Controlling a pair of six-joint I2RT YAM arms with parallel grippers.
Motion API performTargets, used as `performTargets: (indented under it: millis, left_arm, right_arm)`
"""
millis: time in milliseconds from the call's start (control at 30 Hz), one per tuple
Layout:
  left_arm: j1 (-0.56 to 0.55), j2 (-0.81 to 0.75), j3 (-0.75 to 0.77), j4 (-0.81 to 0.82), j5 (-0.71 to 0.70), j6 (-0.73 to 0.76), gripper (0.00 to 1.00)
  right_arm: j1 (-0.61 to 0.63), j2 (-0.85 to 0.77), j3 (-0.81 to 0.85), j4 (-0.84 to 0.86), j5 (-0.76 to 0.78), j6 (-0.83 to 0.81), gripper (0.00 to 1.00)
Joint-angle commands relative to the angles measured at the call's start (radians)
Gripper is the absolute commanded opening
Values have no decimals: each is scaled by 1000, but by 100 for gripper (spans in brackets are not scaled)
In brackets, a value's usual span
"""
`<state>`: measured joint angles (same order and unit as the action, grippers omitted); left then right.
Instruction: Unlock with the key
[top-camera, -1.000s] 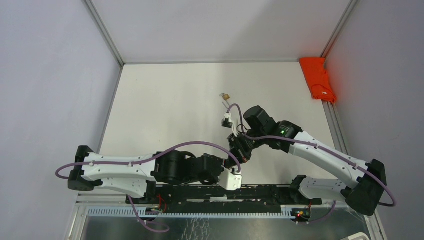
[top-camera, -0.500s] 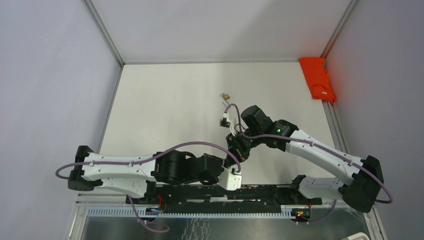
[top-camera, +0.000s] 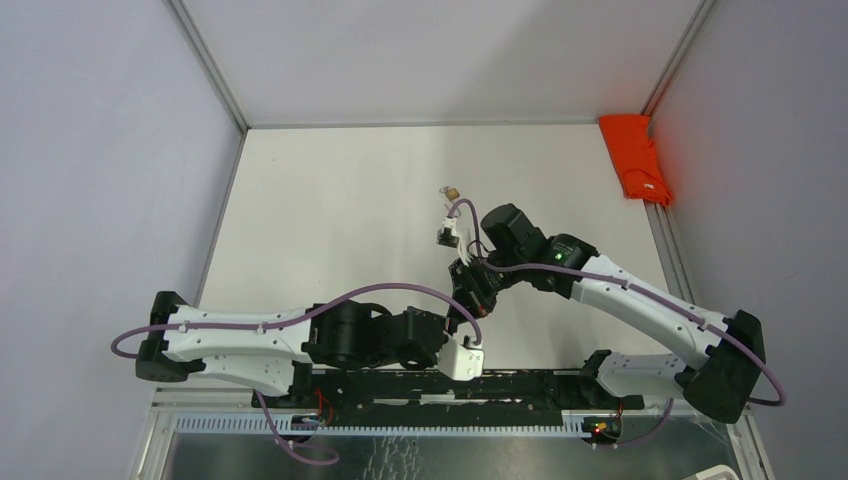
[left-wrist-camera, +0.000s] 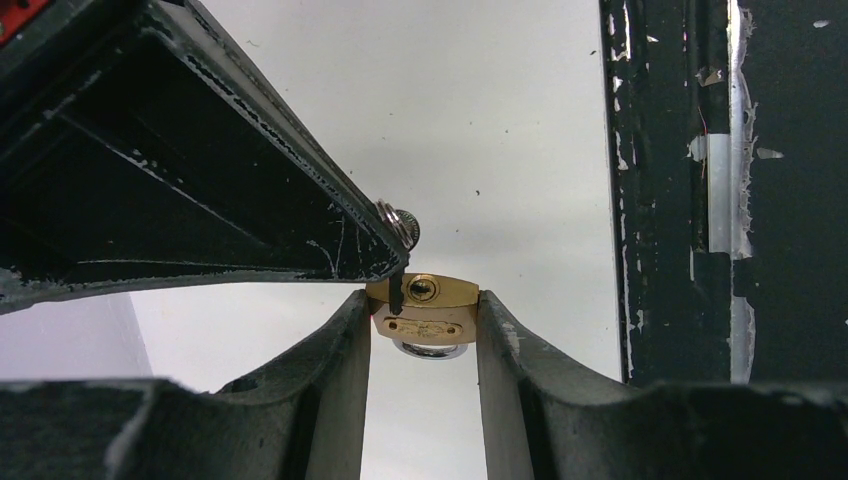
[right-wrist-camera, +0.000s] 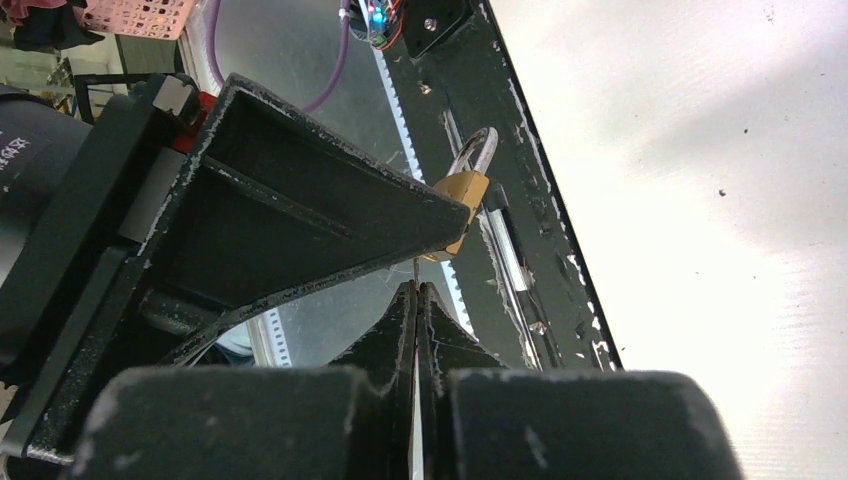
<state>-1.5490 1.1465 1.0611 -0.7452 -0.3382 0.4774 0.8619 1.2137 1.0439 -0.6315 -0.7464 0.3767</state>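
A brass padlock (left-wrist-camera: 424, 305) sits clamped between the fingers of my left gripper (left-wrist-camera: 422, 318), keyhole face towards the left wrist camera, steel shackle pointing away. In the right wrist view the padlock (right-wrist-camera: 458, 195) shows with its shackle up. My right gripper (right-wrist-camera: 416, 286) is shut on the key (right-wrist-camera: 414, 270), of which only a thin blade pokes out of the fingertips. That blade tip (left-wrist-camera: 397, 292) stands just left of the keyhole, touching the lock's face. From above, both grippers meet near the table's front middle (top-camera: 466, 300), and the padlock is hidden.
A small brass item with a ring (top-camera: 451, 191) lies on the white table further back. A red cloth-like object (top-camera: 636, 155) rests at the back right corner. The black base rail (top-camera: 520, 385) runs along the near edge, close below the grippers.
The right arm's wrist has shifted slightly left and back in the top view, its gripper staying at the padlock. The left arm has not moved.
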Motion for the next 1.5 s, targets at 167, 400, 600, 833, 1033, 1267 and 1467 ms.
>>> performTargets:
  millis: [167,400,600,833,1033,1267,1467]
  left_arm:
    - [-6,-25,30,49,-4,3,2]
    - [-7,-24,28,51,-3,3,2]
    - [-6,-21,28,50,-2,3,2]
    - [-7,-19,31,52,-1,3,2]
    - [-7,-14,34,51,4,4,2]
    - [-6,-14,34,50,-2,4,2]
    - [-7,-13,37,51,-2,4,2]
  right_arm:
    - [2,-7,5,-5,19,-14,0]
    - [2,-12,-26,-10,15,-17,0]
    - [3,-21,-37,-12,15,-17,0]
    - [3,-41,-9,-15,30,-8,0]
    - [4,-42,2,-32,40,-15,0]
    - [10,-29,-5,-16,26,-13,0]
    - [14,-20,-27,2,17,-8,0]
